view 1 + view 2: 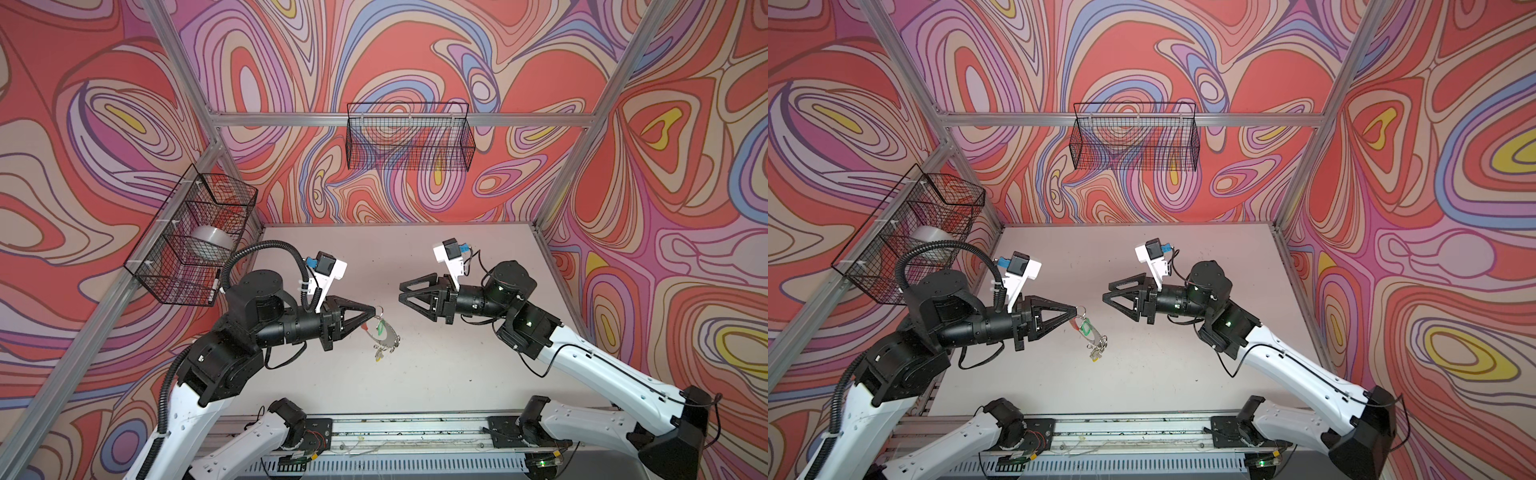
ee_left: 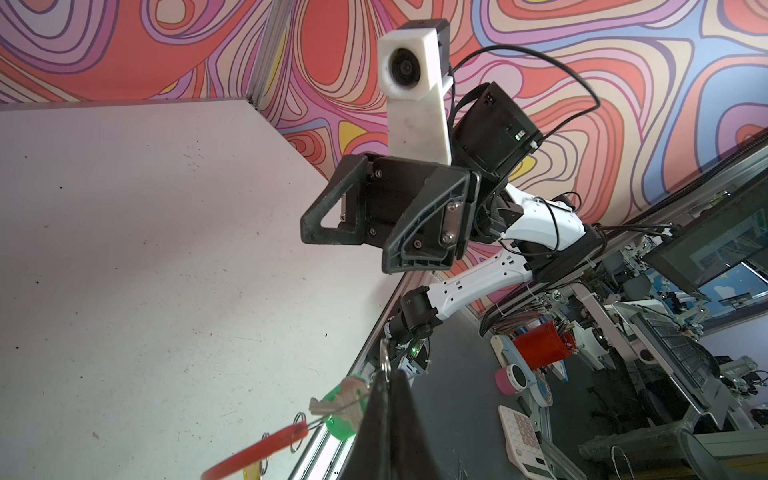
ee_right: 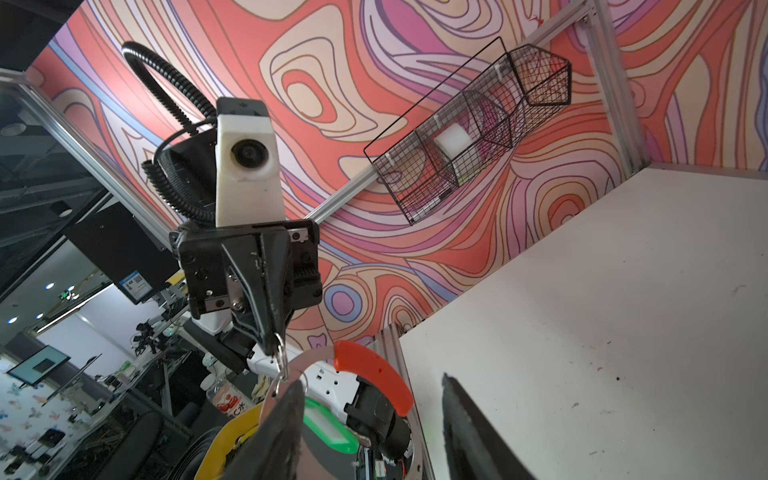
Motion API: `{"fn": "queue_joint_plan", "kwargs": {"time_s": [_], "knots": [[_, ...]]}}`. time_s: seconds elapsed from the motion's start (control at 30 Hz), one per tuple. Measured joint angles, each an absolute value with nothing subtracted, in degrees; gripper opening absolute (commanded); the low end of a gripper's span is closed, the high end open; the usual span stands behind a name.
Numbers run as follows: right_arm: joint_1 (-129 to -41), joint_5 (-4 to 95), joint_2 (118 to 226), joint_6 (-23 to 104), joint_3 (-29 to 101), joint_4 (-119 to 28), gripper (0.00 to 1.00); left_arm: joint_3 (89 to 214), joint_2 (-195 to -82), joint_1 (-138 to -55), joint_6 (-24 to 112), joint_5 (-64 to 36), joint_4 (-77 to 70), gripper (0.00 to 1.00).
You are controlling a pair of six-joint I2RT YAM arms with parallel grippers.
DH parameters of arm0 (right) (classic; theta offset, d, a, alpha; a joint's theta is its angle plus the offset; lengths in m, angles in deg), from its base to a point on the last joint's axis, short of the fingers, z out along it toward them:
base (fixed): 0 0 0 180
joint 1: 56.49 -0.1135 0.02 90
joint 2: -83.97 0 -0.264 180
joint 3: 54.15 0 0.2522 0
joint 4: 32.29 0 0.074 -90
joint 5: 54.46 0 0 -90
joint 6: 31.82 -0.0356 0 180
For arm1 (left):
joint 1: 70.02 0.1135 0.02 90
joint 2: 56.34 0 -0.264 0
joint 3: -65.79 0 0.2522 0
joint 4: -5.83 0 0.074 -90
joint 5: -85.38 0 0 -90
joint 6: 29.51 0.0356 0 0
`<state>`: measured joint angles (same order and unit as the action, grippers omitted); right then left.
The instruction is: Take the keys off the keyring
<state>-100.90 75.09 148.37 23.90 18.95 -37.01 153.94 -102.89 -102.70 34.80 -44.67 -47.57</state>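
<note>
Two arms, one ring, two keys; every place below is reckoned from the keyring.

- One keyring [image 1: 388, 333]: a flat grey ring with a red curved segment [image 3: 374, 374]. It hangs tilted over the table [image 1: 457, 374], roughly mid-surface. Its low end hangs well clear of the tabletop.
- One small split ring [image 3: 280, 353]: silver, threaded through the keyring's upper edge. The whole keyring hangs by it.
- One left gripper [image 1: 375, 310]: at the keyring's top, on its left side. Its jaws are pressed together on the small split ring, which pokes out past the tips.
- One green-tagged key [image 1: 1086, 328]: attached to the keyring and lying against its upper part, beside the red curved segment.
- One yellow-tagged key [image 1: 377, 355]: attached to the keyring, dangling at its low end among more little silver rings.
- One right gripper [image 1: 401, 292]: to the right of the keyring's top and near it, but not touching. Its jaws stand apart with nothing between them, and it points towards the left gripper.
- One back-wall basket [image 1: 409, 137]: black wire, well beyond the keyring.
- One side-wall basket [image 1: 195, 237]: black wire, well to the keyring's left, with a pale roll [image 1: 212, 241] inside.
</note>
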Motion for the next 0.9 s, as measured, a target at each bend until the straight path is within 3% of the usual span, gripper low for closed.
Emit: {"fn": "queue_joint_plan", "kwargs": {"time_s": [0.17,0.7,0.9], "knots": [[-100.9,78.5,151.3,27.5,24.3,-41.9,0.43,154.0,-103.4,-102.7,35.3,-45.6,-47.6,0.00],[-102.2,85.4,153.7,33.3,29.2,-50.8,0.43,154.2,-104.8,-102.7,37.4,-48.3,-47.6,0.00],[-103.8,85.8,154.5,33.6,30.4,-50.8,0.37,154.4,-105.7,-102.7,37.6,-48.3,-47.7,0.00]]}}
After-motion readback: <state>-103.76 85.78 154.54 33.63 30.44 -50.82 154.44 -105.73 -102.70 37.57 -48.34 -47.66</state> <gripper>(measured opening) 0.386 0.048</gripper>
